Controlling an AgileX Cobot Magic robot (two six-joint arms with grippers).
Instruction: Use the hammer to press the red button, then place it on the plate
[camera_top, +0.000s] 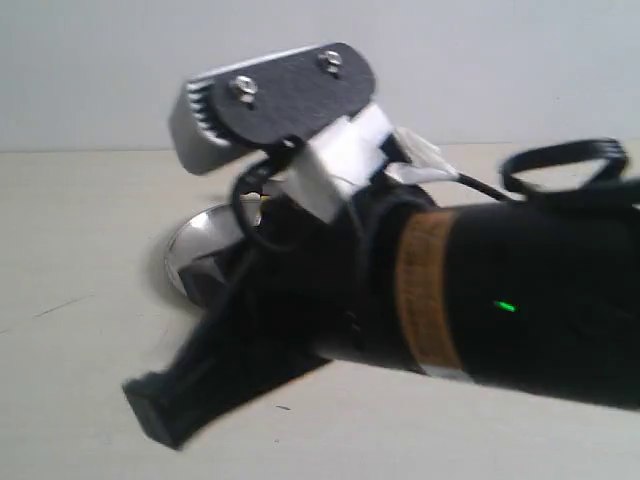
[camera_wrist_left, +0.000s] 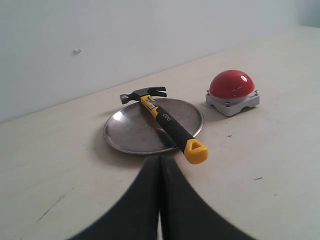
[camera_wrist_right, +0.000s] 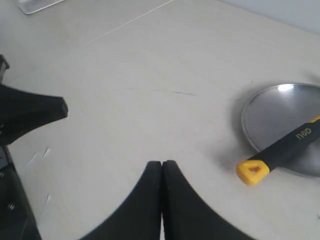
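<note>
The hammer (camera_wrist_left: 167, 122) lies across the silver plate (camera_wrist_left: 130, 132). Its dark head rests at the far rim and its yellow end sticks out past the near rim. The red button (camera_wrist_left: 231, 84) sits on its grey base beside the plate, apart from it. My left gripper (camera_wrist_left: 160, 159) is shut and empty, a short way back from the hammer's yellow end. My right gripper (camera_wrist_right: 162, 163) is also shut and empty, off to the side of the hammer (camera_wrist_right: 290, 145) and plate (camera_wrist_right: 275, 112). The exterior view shows only a sliver of the plate (camera_top: 195, 255); hammer and button are hidden there.
A black arm (camera_top: 520, 310) with cables fills most of the exterior view, close to the camera. Another black arm part (camera_wrist_right: 30, 112) stands at the edge of the right wrist view. A white object (camera_wrist_right: 37, 4) shows in the top left corner of the right wrist view. A pale wall backs the table.
</note>
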